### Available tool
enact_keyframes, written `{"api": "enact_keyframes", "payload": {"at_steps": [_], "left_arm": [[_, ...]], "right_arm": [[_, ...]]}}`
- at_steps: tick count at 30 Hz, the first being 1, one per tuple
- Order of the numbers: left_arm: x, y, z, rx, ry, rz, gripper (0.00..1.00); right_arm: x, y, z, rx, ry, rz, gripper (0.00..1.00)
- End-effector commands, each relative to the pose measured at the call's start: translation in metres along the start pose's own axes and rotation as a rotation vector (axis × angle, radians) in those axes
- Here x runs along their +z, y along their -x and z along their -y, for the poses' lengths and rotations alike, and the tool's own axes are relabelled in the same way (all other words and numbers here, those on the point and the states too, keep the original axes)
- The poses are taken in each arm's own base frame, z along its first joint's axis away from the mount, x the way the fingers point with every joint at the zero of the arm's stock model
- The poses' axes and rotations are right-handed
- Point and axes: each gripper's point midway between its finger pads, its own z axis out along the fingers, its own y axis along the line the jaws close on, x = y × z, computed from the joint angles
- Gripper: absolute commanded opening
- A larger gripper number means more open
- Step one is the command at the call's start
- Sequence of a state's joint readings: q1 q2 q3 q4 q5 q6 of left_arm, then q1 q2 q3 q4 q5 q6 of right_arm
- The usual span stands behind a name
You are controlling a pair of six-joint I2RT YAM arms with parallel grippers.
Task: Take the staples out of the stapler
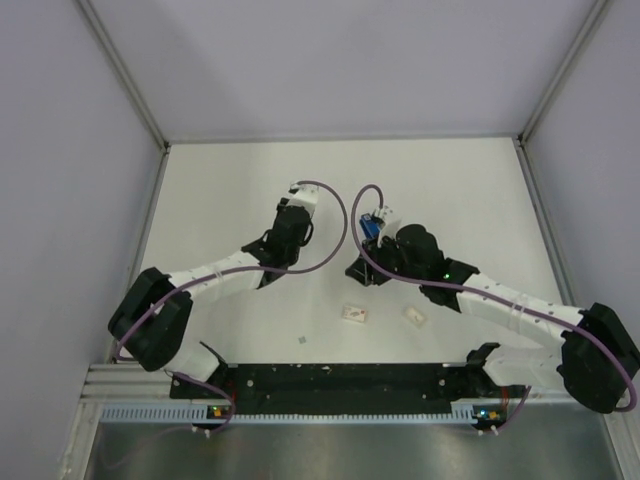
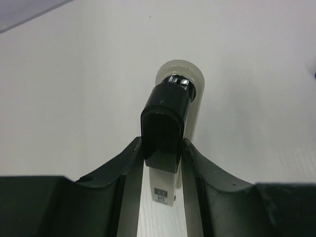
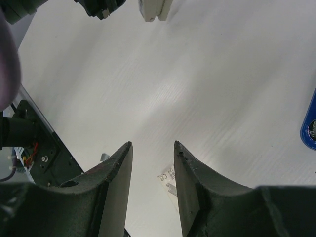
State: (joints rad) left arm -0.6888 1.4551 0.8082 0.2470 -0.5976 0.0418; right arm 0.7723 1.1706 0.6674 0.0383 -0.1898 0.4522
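Observation:
A blue object (image 1: 370, 228) lies on the white table beside my right wrist, which partly hides it. Only its blue edge (image 3: 310, 123) shows at the right border of the right wrist view. My right gripper (image 1: 358, 272) is open and empty, well above the table (image 3: 152, 144), with the blue object off to its side. My left gripper (image 1: 298, 205) is shut (image 2: 163, 144) on the slim white stapler with a black cap (image 2: 165, 123) and a round cream end, held above the table. The stapler also shows at the top of the right wrist view (image 3: 153, 10).
Two small pale printed scraps (image 1: 355, 313) (image 1: 414, 316) and a tiny grey bit (image 1: 303, 342) lie on the table in front of the arms. One scrap (image 3: 168, 178) shows by my right fingertips. The black base rail (image 1: 330, 378) runs along the near edge. Walls enclose the table.

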Motion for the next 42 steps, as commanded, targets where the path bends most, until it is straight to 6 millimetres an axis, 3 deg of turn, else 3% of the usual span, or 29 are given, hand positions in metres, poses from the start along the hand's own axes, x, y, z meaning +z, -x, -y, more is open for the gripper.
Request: {"api": "enact_keyframes", "payload": {"at_steps": [1, 10, 15, 20, 25, 28, 31, 32, 33, 34, 35, 39, 42], "left_arm": [[0.011, 0.011, 0.013, -0.096, -0.064, -0.022, 0.0], [0.03, -0.017, 0.018, -0.158, -0.134, -0.15, 0.0], [0.044, -0.039, 0.017, -0.14, -0.129, -0.274, 0.0], [0.056, -0.058, 0.011, -0.139, -0.107, -0.369, 0.0], [0.066, -0.064, -0.002, -0.14, -0.057, -0.399, 0.12], [0.068, -0.065, -0.007, -0.127, -0.03, -0.408, 0.24], [0.066, -0.058, -0.006, -0.13, -0.054, -0.399, 0.36], [0.062, -0.052, -0.003, -0.133, -0.08, -0.398, 0.44], [0.059, -0.044, -0.001, -0.139, -0.104, -0.395, 0.58], [0.055, -0.035, 0.0, -0.14, -0.125, -0.387, 0.87], [0.051, -0.024, 0.001, -0.137, -0.144, -0.371, 0.99], [0.029, 0.019, 0.001, -0.123, -0.185, -0.285, 0.99], [0.014, 0.048, 0.019, -0.09, -0.333, -0.197, 0.99]], "right_arm": [[-0.008, 0.015, -0.009, -0.038, 0.017, 0.048, 0.4], [-0.016, 0.018, -0.008, -0.051, 0.003, 0.06, 0.41], [-0.015, 0.022, 0.005, -0.034, -0.073, 0.05, 0.48], [-0.017, 0.041, 0.025, -0.003, -0.157, 0.074, 0.54], [-0.02, 0.053, 0.031, -0.001, -0.184, 0.087, 0.57], [-0.02, 0.053, 0.032, -0.006, -0.191, 0.081, 0.58], [-0.02, 0.051, 0.037, -0.004, -0.213, 0.069, 0.6], [-0.021, 0.052, 0.038, -0.008, -0.222, 0.069, 0.61], [-0.022, 0.053, 0.04, -0.006, -0.232, 0.069, 0.61], [-0.023, 0.052, 0.043, -0.007, -0.243, 0.066, 0.62], [-0.025, 0.053, 0.045, -0.006, -0.252, 0.067, 0.63], [-0.032, 0.054, 0.055, 0.001, -0.29, 0.066, 0.64], [-0.043, 0.056, 0.062, 0.011, -0.315, 0.074, 0.65]]}}
